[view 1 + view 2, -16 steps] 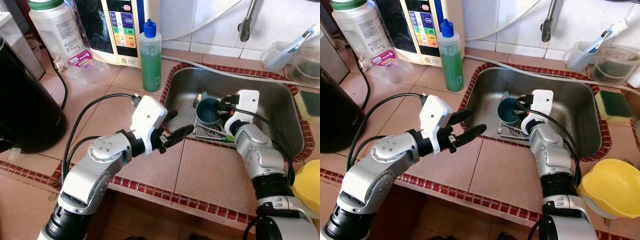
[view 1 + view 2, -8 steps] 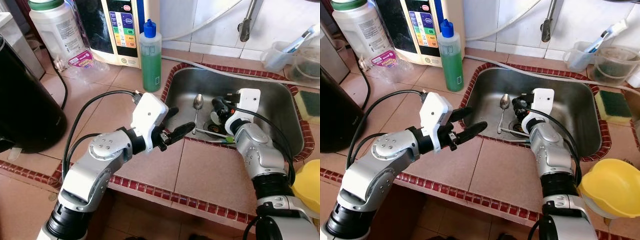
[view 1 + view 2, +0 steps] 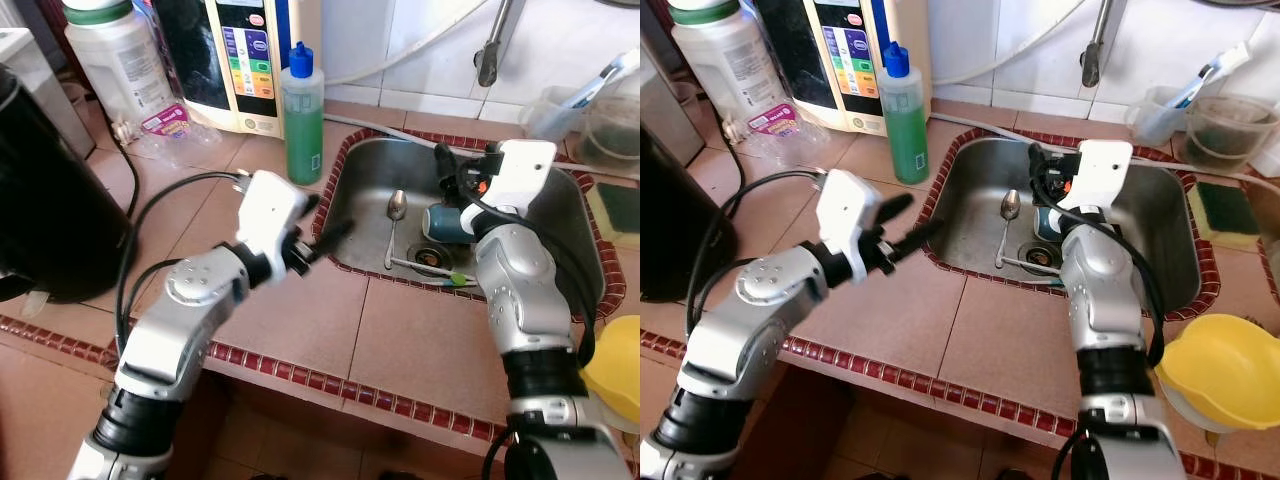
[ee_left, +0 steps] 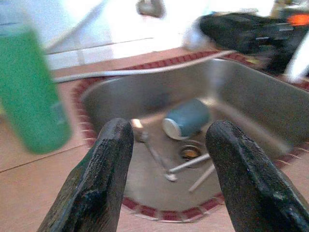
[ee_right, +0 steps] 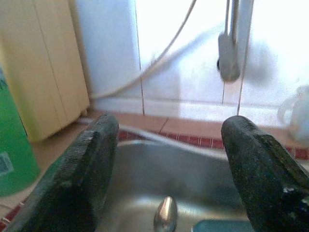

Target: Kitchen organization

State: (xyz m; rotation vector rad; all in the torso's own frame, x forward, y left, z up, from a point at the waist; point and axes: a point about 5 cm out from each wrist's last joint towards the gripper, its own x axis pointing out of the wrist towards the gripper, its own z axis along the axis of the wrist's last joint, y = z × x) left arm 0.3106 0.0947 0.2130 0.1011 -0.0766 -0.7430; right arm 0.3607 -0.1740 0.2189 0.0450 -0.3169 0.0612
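Now your right gripper (image 5: 166,164), fingers apart and empty, hangs nearest the blue cup (image 3: 452,222) lying sideways just below it.

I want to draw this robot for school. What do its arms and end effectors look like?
Both arms are shiny silver metal with rounded joints and black rings near the shoulders. Each wrist wears a white boxy block, and black cables loop along the arms. The black part beside the right block has a small orange spot. The left end effector and right end effector each have two long, black, rough-looking fingers.
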